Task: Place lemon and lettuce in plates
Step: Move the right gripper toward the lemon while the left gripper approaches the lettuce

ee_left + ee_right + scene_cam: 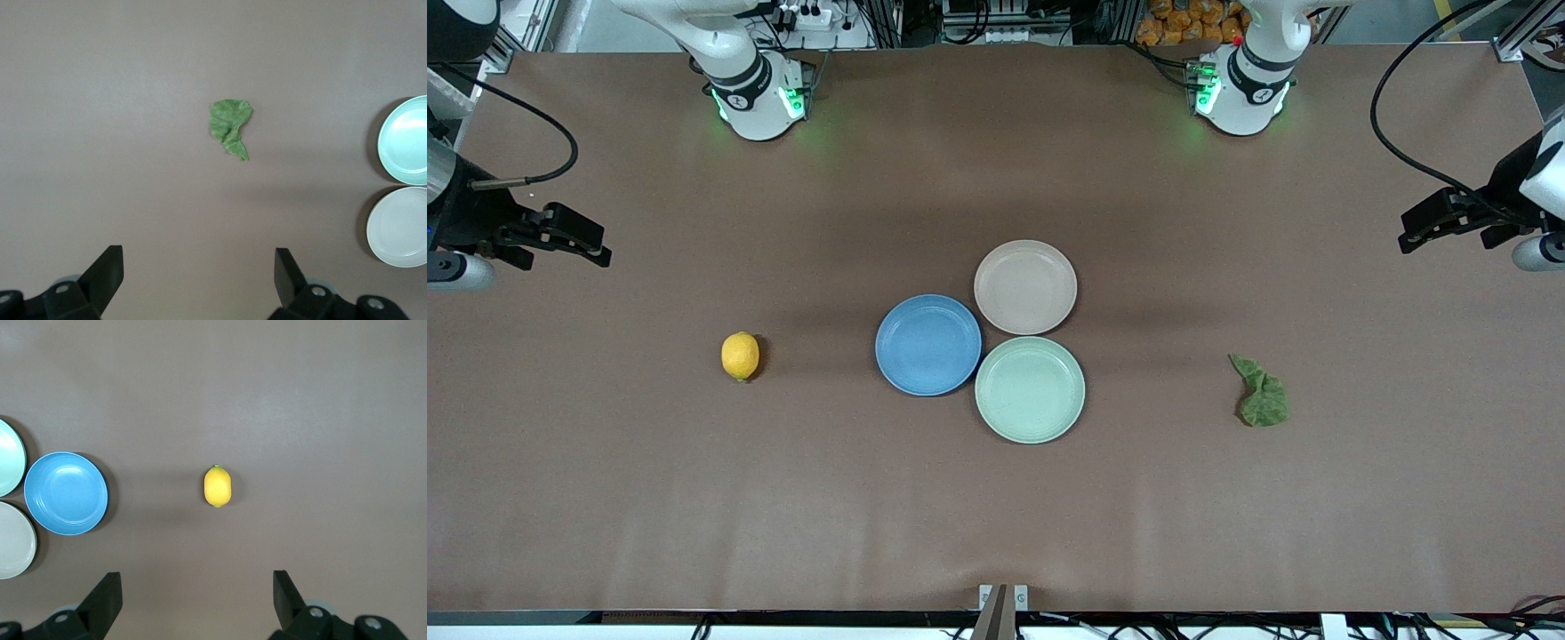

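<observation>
The lemon lies on the brown table toward the right arm's end; it also shows in the right wrist view. The lettuce lies flat toward the left arm's end and shows in the left wrist view. The blue plate and the beige-pink plate sit empty and touching at the table's middle. My right gripper is open and empty, high over bare table at its end. My left gripper is open and empty, high over bare table at its end.
A pale mint-green plate sits empty, touching both other plates, nearest the front camera. The right wrist view shows the blue plate; the left wrist view shows the beige-pink plate and the mint-green plate.
</observation>
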Robot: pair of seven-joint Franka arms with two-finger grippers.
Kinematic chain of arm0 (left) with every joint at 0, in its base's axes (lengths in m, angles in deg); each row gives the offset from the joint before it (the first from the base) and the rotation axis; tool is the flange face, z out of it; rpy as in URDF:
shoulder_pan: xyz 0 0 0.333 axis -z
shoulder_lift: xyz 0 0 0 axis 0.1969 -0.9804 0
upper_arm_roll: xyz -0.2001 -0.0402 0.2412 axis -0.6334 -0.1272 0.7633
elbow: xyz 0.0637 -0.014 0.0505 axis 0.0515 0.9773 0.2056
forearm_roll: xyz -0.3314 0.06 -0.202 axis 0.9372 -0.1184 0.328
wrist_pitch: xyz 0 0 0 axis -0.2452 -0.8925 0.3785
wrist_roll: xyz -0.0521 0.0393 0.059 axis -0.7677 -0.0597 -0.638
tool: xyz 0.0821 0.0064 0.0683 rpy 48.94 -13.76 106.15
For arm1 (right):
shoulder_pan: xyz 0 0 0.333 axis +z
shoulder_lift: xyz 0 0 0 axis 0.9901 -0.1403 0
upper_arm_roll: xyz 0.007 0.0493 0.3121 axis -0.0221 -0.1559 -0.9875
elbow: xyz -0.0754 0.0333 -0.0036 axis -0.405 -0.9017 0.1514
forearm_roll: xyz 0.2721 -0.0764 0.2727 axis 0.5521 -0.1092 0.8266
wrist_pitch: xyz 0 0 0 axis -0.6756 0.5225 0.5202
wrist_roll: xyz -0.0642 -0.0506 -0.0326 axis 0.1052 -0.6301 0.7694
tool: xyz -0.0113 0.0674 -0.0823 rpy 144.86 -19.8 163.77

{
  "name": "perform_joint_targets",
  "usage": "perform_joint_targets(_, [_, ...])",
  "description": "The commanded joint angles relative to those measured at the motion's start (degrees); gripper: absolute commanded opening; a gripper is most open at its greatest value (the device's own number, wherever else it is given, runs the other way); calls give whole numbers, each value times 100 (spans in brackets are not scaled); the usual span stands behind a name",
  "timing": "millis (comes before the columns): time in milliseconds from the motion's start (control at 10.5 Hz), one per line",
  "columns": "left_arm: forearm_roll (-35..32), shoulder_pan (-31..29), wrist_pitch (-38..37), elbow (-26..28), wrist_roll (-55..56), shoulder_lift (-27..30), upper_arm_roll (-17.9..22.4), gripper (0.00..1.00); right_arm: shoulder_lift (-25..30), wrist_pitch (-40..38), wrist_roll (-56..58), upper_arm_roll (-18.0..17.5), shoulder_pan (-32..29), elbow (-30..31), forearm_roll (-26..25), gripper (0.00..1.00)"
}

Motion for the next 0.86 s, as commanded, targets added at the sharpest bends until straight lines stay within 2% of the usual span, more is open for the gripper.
perform_joint_targets(0, [-87,10,65,68,-136,65,25,100,74,50,53,44,17,82,94,100])
perform_joint_targets(381, [-78,1,248,172,-136,-224,8,100,65,59,53,44,17,82,94,100])
perform_joint_targets(476, [-78,1,528,382,-136,-382,8,100,30,59,53,53,8,82,94,100])
perform_joint_targets(762, [-148,10,2239,1383,-127,-777,16,100,-443,120,53,88,-123,108,85,100])
